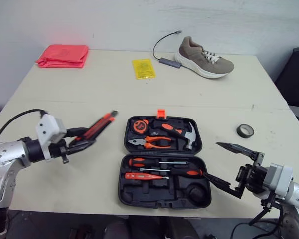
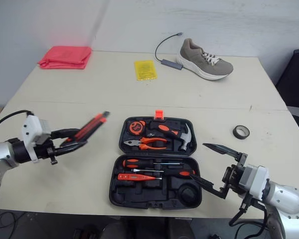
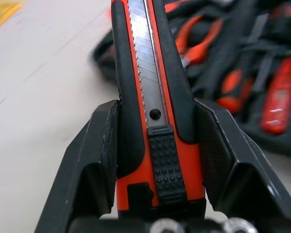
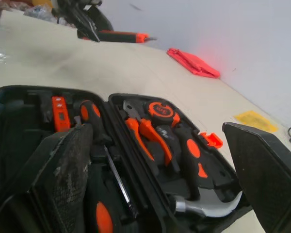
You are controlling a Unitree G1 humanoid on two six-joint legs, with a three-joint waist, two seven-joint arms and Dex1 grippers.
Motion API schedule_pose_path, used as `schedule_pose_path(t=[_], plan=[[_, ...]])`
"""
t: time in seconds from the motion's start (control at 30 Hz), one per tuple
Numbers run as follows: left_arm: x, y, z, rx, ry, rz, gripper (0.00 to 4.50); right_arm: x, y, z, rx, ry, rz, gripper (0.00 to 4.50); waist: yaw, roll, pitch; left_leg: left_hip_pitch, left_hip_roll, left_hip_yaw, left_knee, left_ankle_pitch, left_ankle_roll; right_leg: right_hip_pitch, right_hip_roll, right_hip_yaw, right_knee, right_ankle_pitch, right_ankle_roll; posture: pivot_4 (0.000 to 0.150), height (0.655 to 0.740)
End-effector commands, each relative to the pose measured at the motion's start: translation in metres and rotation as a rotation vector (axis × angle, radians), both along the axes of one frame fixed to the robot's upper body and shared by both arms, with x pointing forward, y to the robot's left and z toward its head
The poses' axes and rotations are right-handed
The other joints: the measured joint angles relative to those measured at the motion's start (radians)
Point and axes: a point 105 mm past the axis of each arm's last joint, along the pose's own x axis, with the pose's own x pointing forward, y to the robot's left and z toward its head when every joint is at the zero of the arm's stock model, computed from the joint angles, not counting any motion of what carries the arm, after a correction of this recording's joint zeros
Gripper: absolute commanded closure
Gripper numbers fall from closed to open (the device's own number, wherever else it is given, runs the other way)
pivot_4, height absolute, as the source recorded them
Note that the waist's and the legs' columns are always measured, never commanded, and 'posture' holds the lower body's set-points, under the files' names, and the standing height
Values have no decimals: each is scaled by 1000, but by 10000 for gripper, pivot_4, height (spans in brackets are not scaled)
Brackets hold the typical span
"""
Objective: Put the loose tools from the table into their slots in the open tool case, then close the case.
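Note:
The black tool case (image 1: 162,167) lies open mid-table, holding pliers (image 1: 149,143), a hammer (image 1: 182,134), a tape measure (image 1: 139,126) and screwdrivers (image 1: 159,163). To its left, above the table, my left gripper (image 1: 82,137) is shut on an orange and black utility knife (image 1: 97,126), whose tip points toward the case; the knife (image 3: 153,97) sits between the fingers (image 3: 99,145) in the left wrist view. My right gripper (image 1: 226,167) stands open at the case's right edge, with nothing in it, and its view looks over the case (image 4: 136,145).
A roll of black tape (image 1: 245,131) lies right of the case. At the back are a folded red cloth (image 1: 63,55), a yellow packet (image 1: 143,68), a shoe (image 1: 204,58) and a cable with adapter (image 1: 167,59).

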Motion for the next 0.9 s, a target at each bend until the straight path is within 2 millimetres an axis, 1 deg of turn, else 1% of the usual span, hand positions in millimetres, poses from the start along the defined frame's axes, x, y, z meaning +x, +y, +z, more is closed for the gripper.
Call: schedule_pose_path(t=[0.03, 0.07, 0.17, 0.27, 0.33, 0.63, 0.77, 0.9], plan=[[-26, -39, 2, 26, 20, -228, 29278, -4, -2, 6, 8, -19, 8, 0, 0, 0, 0, 0, 0, 0, 0, 0, 0, 0, 0, 0, 0, 0, 0, 1500, 7400], [-32, -50, 2, 27, 33, -281, 29278, -3, -2, 6, 11, -16, 6, 0, 0, 0, 0, 0, 0, 0, 0, 0, 0, 0, 1, 1, 0, 0, 0, 1500, 7400], [-45, -71, -6, 91, 58, -388, 29278, -5, -2, 4, 11, 2, 11, 0, 0, 0, 0, 0, -1, 0, 1, 0, 0, 0, 2, 2, 0, 0, 1, 1500, 7400], [-50, -86, -16, 172, 74, -442, 29278, -9, -1, 2, 6, 31, 16, 0, 0, 1, 0, 0, -2, 0, 1, 0, 0, 1, 4, 3, 0, 0, 1, 1500, 7400], [-52, -92, -21, 209, 82, -455, 29278, -12, -1, 2, 2, 48, 19, 0, 0, 1, 0, 0, -1, 0, 1, 1, -1, 1, 5, 4, -1, 0, 1, 1500, 7400], [-62, -108, -48, 295, 159, -486, 29278, -34, -9, -9, -69, 155, 39, 0, 1, 1, 1, 1, 1, 0, 2, 1, -2, 1, 8, 7, -1, 0, 1, 1500, 7400], [-61, -106, -63, 369, 151, -488, 29278, -37, -11, -10, -69, 173, 35, 0, 1, 2, 0, 1, 1, 0, 2, 1, -2, 1, 8, 7, -1, 0, 1, 1500, 7400], [-58, -110, -69, 403, 127, -488, 29278, -37, -10, -10, -66, 177, 29, 0, 2, 2, 0, 1, 1, 0, 2, 1, -2, 1, 8, 8, -1, 0, 0, 1500, 7400]])
